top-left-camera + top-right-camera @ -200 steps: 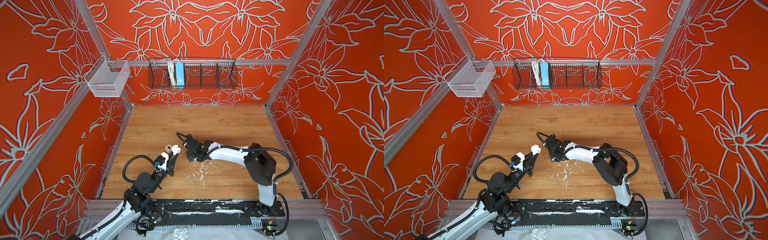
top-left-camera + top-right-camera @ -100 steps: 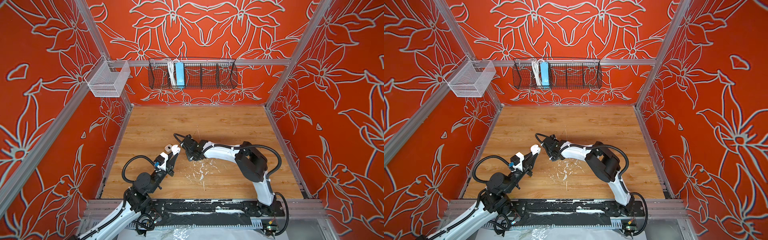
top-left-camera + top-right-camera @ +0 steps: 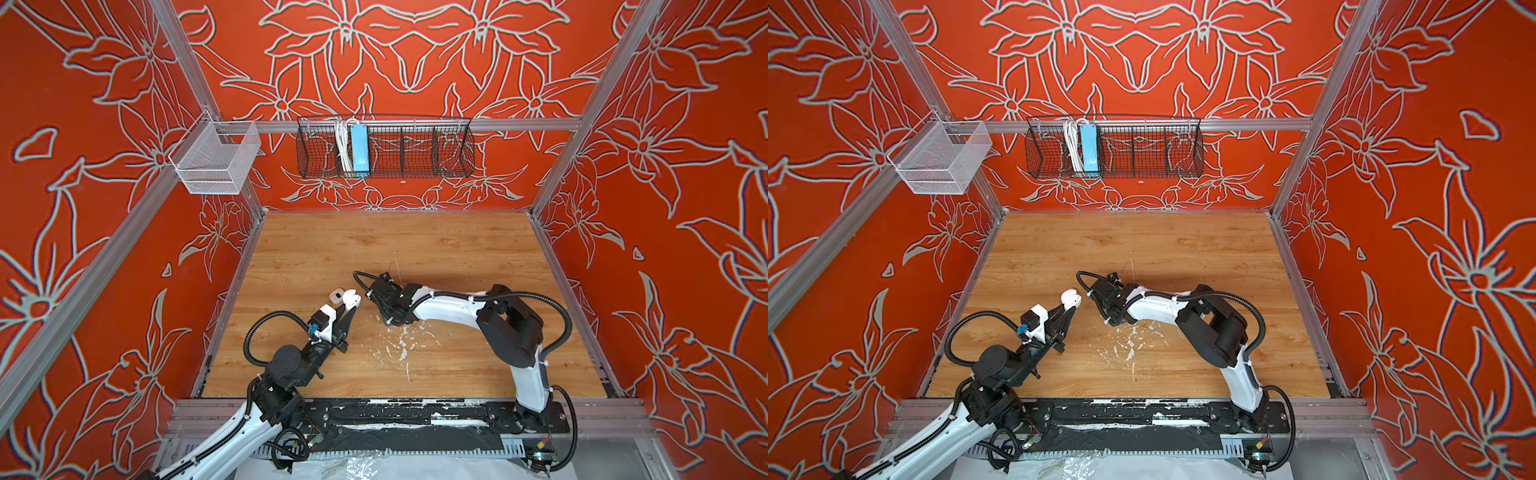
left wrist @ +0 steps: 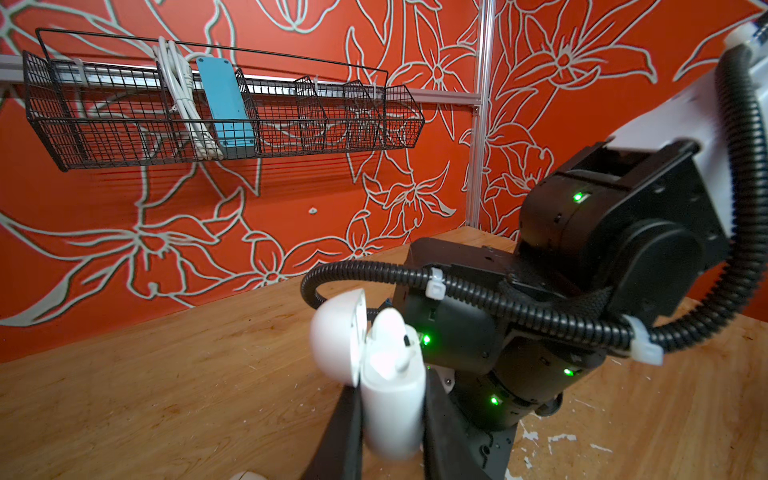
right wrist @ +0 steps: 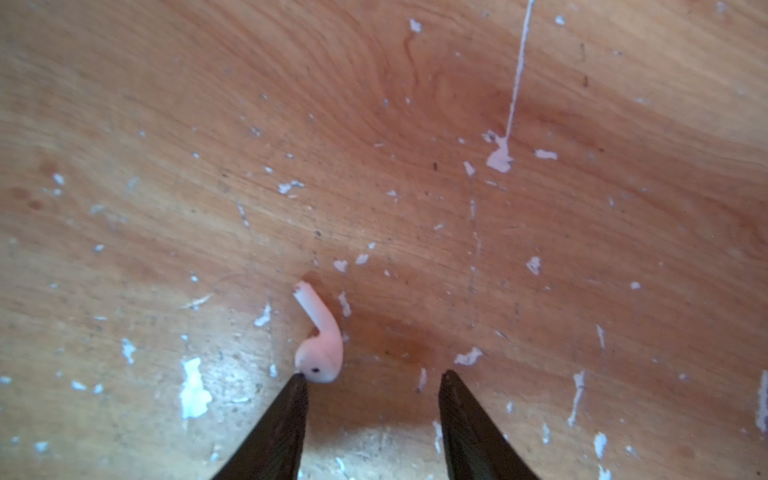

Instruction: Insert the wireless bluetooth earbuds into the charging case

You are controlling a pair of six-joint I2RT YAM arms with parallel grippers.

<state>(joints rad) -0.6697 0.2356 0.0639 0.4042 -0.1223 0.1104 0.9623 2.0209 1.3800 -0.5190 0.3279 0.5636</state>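
Item: earbud insertion, judged about half complete. Charging case (image 4: 390, 419): white, lid (image 4: 336, 336) hinged open, held clear of the surface and pinched across its body by the left end effector (image 4: 392, 395). First earbud (image 4: 388, 338): head up in the case mouth and apparently seated, though blur prevents confirming it is fully home. Second earbud (image 5: 322, 353): loose on the wooden surface (image 5: 415, 104), on its side among white paint flecks (image 5: 193, 386), stem pointing away from the right end effector (image 5: 372, 376). That end effector's jaws stand spread and empty; one fingertip (image 5: 297, 392) touches the bud's head, the other is well apart from it. Outstanding: grasp, carry and insert the second earbud, then presumably shut the lid. Not legible: the case's second socket, hidden behind the seated bud; the loose earbud in both top views, covered by the right wrist; a small pale object (image 3: 335, 296) beside the held case in a top view, unidentifiable.
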